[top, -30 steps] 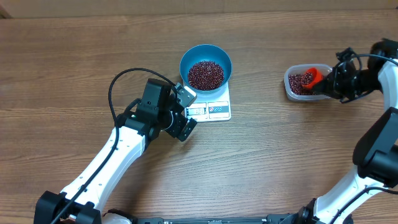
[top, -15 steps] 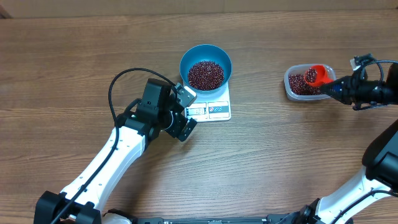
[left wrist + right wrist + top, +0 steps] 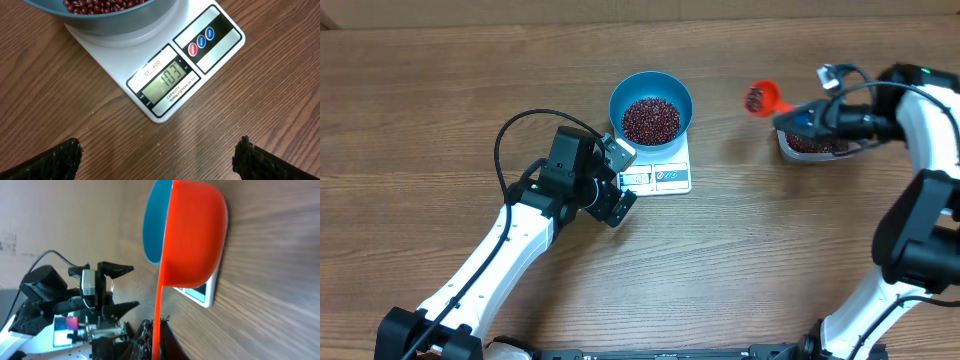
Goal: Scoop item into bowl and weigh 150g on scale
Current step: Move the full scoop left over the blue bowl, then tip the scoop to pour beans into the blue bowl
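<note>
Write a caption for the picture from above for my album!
Right gripper holds a red scoop of beans, right of the blue bowl sitting on the white scale.

The table is brown wood grain, smooth, with a low satin sheen. The scale is smooth white plastic, and its button strip is glossier. The bowl looks like smooth blue plastic, faintly shiny. The beans are dark and polished. The scoop is glossy orange plastic. The left gripper has fingertips of coarse black stuff — matt.
</note>
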Motion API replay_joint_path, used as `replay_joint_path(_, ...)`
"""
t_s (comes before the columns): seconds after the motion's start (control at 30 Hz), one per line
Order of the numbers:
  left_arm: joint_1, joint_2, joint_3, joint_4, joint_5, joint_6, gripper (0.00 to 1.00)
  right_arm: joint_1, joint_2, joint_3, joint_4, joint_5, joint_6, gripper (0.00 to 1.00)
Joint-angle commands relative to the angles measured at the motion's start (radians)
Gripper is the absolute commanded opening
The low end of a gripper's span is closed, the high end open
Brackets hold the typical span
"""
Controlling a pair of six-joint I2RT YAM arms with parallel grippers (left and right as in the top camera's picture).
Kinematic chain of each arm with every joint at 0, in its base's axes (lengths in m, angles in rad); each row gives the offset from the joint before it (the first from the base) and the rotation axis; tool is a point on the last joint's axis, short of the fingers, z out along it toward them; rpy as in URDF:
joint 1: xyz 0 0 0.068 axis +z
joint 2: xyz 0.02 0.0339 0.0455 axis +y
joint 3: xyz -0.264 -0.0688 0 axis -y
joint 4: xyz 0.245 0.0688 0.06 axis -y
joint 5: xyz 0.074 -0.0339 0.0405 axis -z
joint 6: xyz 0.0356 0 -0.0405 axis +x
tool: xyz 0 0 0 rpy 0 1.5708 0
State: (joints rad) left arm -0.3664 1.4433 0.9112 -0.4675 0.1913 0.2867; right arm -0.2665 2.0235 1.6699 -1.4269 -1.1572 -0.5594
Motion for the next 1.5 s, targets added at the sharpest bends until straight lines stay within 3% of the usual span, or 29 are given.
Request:
replay_joint_path(0.0, 0.000, 0.008, -0.007, 0.001, 0.011, -0.006, 0.99, 0.086, 0.004, 0.079, 0.051, -0.037, 0.117, 0.04)
replay_joint_path(0.13, 0.000, 0.008, -0.007, 0.001, 0.011, -0.006, 1.00, 0.208, 0.004, 0.150, 0.149, 0.052, 0.288, 0.04)
replay_joint_path(0.43, 0.000, 0.008, -0.007, 0.001, 0.011, -0.006, 1.00, 0.463, 0.003, 0.352, 0.181, 0.609, 0.509, 0.04)
replay_joint_path(0.97, 0.000, 0.008, -0.007, 0.001, 0.011, -0.006, 0.99, 0.868, 0.003, 0.438, 0.147, 1.599, 0.511, 0.04)
replay_joint_path(1.13, 0.000, 0.008, -0.007, 0.001, 0.011, -0.006, 0.99, 0.922, 0.003, 0.438, 0.149, 1.696, 0.511, 0.04)
replay_joint_path(1.37, 0.000, 0.008, -0.007, 0.001, 0.011, -0.006, 1.00, 0.922, 0.003, 0.438, 0.154, 1.690, 0.511, 0.04)
replay_joint_path(1.47, 0.000, 0.008, -0.007, 0.001, 0.011, -0.006, 1.00, 0.908, 0.002, 0.438, 0.169, 1.599, 0.511, 0.04)
